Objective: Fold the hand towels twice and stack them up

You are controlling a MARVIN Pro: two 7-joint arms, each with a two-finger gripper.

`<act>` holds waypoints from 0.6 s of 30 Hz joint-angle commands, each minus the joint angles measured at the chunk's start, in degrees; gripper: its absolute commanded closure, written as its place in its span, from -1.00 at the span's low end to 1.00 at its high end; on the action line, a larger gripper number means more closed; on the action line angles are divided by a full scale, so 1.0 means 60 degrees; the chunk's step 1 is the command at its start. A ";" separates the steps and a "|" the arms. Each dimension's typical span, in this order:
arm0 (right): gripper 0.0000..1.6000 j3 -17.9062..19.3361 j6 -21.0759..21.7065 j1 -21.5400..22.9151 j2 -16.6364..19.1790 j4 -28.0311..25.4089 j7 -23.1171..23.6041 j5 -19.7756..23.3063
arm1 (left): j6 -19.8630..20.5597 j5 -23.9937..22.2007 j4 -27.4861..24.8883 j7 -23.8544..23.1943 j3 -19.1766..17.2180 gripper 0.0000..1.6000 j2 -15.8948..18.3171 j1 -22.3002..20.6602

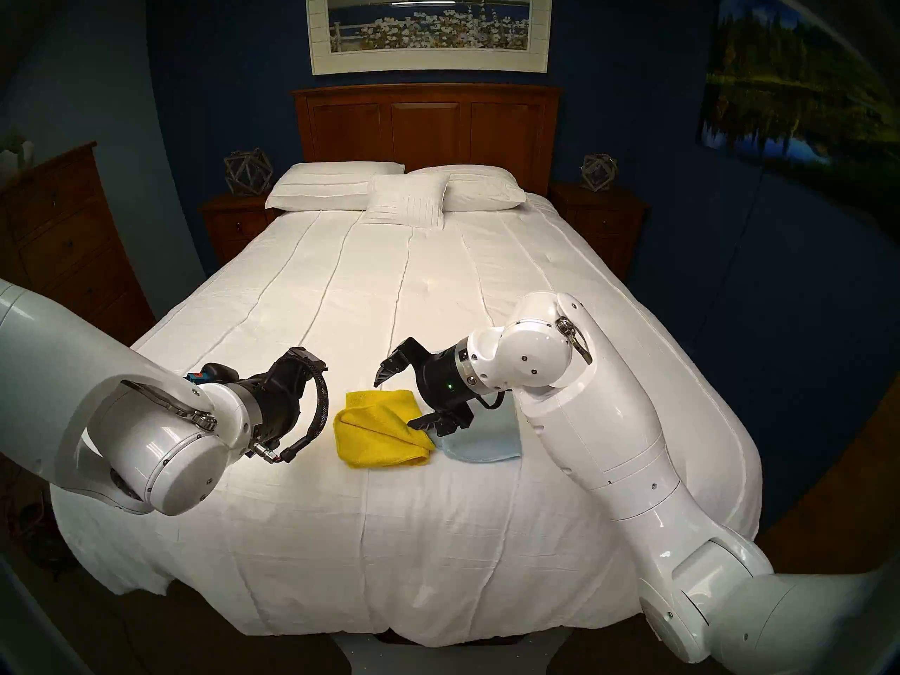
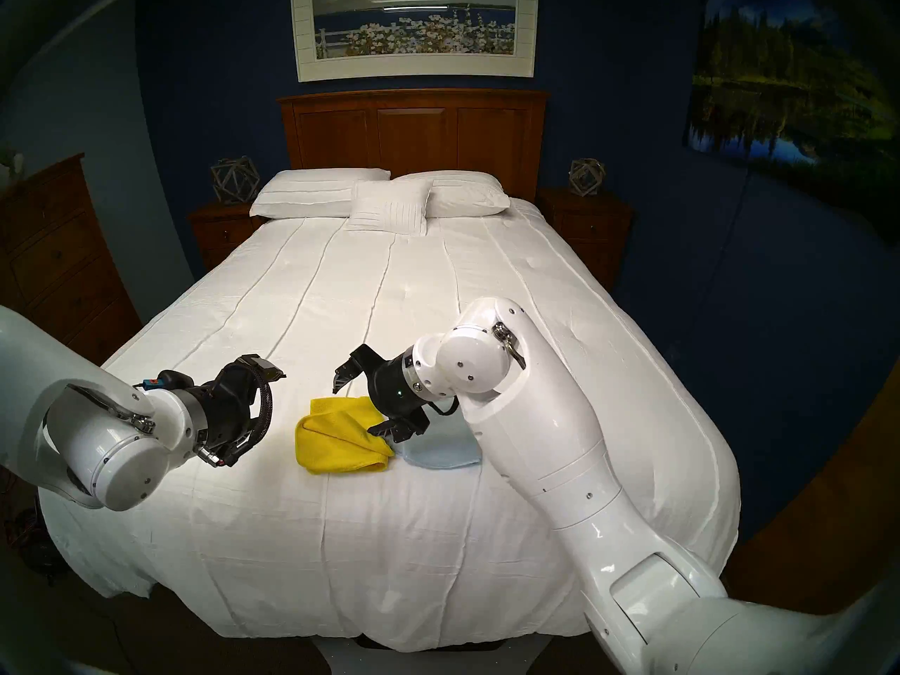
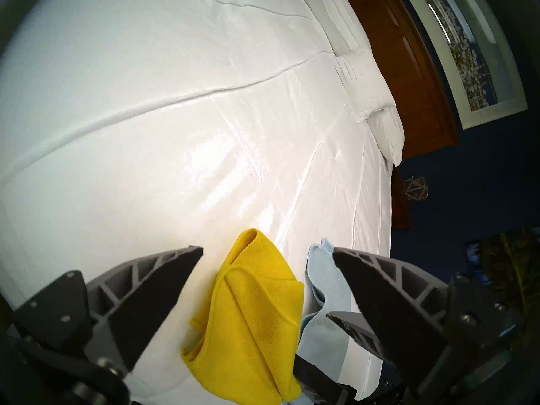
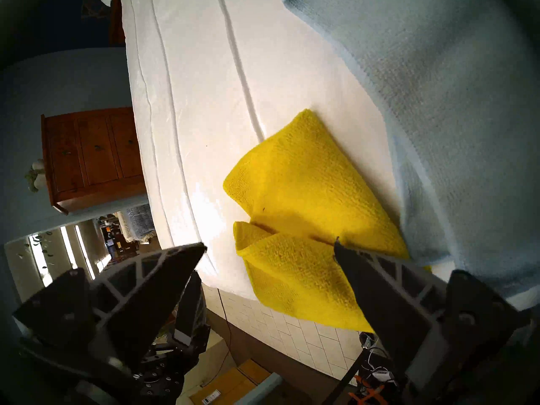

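A bright yellow towel [image 1: 380,430] lies folded and rumpled on the white bedspread [image 1: 389,294] near the foot of the bed. A pale light blue towel [image 1: 487,440] lies flat right beside it, their edges meeting. My right gripper [image 1: 402,396] is open above the yellow towel's right corner, and its lower finger [image 1: 423,420] touches the cloth. The right wrist view shows that fingertip [image 4: 342,249] on the yellow towel's [image 4: 306,191] fold, with the blue towel [image 4: 438,103] alongside. My left gripper [image 3: 267,248] is open and empty, left of the yellow towel [image 3: 254,322], and it hovers above the bed.
Three white pillows [image 1: 389,192] lie against the wooden headboard [image 1: 428,123] at the far end. A nightstand [image 1: 234,221] stands on each side of the bed. A wooden dresser [image 1: 63,235] stands at the left. The bed's foot edge is close below the towels.
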 commanded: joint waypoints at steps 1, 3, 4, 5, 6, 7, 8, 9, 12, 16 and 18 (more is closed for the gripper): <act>-1.00 -0.0247 -0.0053 0.0349 -0.0547 -0.0011 0.0099 -0.0035 | 0.0069 0.0155 -0.0013 -0.0281 0.0192 -1.00 0.0173 -0.0371; -1.00 -0.0295 -0.0095 0.0404 -0.0585 -0.0041 0.0062 -0.0037 | 0.0102 0.0212 -0.0034 -0.0350 0.0302 -1.00 0.0224 -0.0393; -1.00 -0.0324 -0.0097 0.0424 -0.0583 -0.0066 0.0027 -0.0036 | 0.0114 0.0212 -0.0033 -0.0379 0.0337 -1.00 0.0252 -0.0390; -1.00 -0.0345 -0.0110 0.0426 -0.0582 -0.0092 0.0001 -0.0026 | 0.0127 0.0212 -0.0034 -0.0400 0.0367 -1.00 0.0271 -0.0395; -1.00 -0.0368 -0.0124 0.0413 -0.0577 -0.0132 -0.0028 -0.0011 | 0.0140 0.0212 -0.0037 -0.0420 0.0391 -1.00 0.0287 -0.0402; -1.00 -0.0391 -0.0143 0.0402 -0.0571 -0.0167 -0.0059 0.0006 | 0.0147 0.0212 -0.0047 -0.0436 0.0416 -1.00 0.0298 -0.0417; -1.00 -0.0419 -0.0149 0.0390 -0.0565 -0.0202 -0.0117 0.0062 | 0.0156 0.0212 -0.0068 -0.0458 0.0446 -1.00 0.0311 -0.0443; -1.00 -0.0439 -0.0167 0.0369 -0.0562 -0.0233 -0.0146 0.0090 | 0.0162 0.0212 -0.0079 -0.0471 0.0468 -1.00 0.0316 -0.0459; -1.00 -0.0547 -0.0220 0.0260 -0.0508 -0.0370 -0.0304 0.0181 | 0.0204 0.0212 -0.0089 -0.0522 0.0531 -1.00 0.0337 -0.0487; -1.00 -0.0616 -0.0361 0.0112 -0.0367 -0.0618 -0.0369 -0.0016 | 0.0245 0.0212 -0.0136 -0.0559 0.0584 -1.00 0.0333 -0.0544; -1.00 -0.0325 -0.0738 0.0045 -0.0148 -0.0770 -0.0212 -0.0380 | 0.0355 0.0212 -0.0094 -0.0606 0.0514 -1.00 0.0343 -0.0441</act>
